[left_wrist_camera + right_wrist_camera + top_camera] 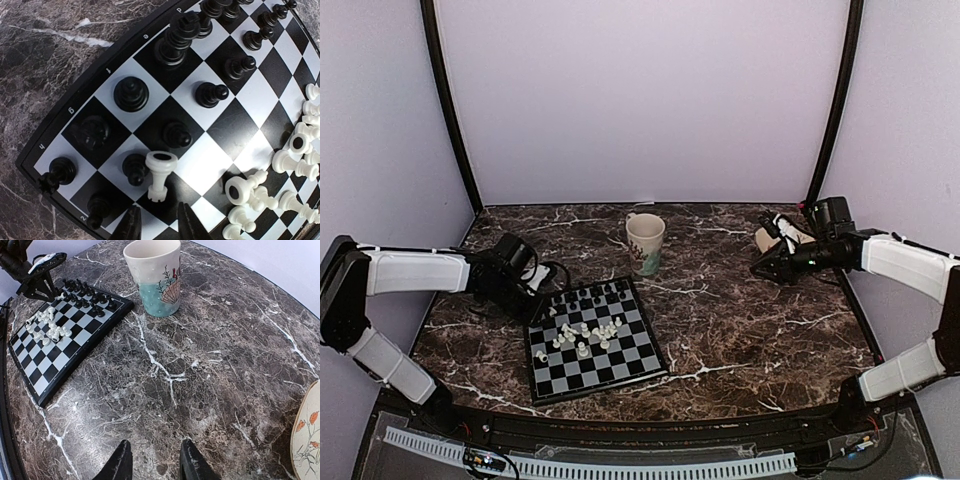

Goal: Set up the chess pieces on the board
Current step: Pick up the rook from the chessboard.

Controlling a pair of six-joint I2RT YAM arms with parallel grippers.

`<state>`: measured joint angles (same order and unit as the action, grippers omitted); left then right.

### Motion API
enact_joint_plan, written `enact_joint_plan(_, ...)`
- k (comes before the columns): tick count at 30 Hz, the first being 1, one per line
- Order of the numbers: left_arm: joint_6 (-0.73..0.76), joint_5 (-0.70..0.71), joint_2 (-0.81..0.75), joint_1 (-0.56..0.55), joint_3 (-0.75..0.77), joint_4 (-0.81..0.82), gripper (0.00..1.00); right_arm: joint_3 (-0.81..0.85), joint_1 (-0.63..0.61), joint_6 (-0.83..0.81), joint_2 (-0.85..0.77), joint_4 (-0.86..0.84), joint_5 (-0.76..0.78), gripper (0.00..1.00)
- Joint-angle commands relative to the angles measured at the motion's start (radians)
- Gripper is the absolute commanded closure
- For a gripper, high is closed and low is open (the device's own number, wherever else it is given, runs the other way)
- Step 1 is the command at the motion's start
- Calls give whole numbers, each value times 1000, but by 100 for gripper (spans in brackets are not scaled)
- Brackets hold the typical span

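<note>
The board (602,384) lies at the centre left of the table and also shows in the right wrist view (43,393). Black chess pieces (592,294) stand along its far rows. White chess pieces (586,334) lie in a jumbled cluster in its middle. In the left wrist view a white rook (160,175) lies toppled among standing black pieces (131,93), with several white pieces (250,192) heaped to the right. My left gripper (160,227) is open and empty just short of the rook. My right gripper (156,465) is open and empty over bare marble, far to the right (766,266).
A cream and teal mug (645,243) stands upright behind the board, also in the right wrist view (155,275). A cream ceramic piece with a flower pattern (776,234) lies at the far right by my right gripper. Purple walls enclose the marble tabletop (750,330).
</note>
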<state>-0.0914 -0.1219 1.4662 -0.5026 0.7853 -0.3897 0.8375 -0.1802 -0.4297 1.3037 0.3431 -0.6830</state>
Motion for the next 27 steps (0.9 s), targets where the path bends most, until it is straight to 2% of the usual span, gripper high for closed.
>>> enact_joint_plan(1, -13, 50, -8, -6, 29, 11, 72, 1, 5, -9, 8, -19, -15, 67)
enact_joint_plan(18, 6, 10, 50, -7, 59, 41, 74, 0, 5, -19, 22, -13, -9, 67)
enact_joint_plan(27, 9, 15, 70, -7, 61, 34, 78, 4, 5, -24, 39, -7, -11, 67)
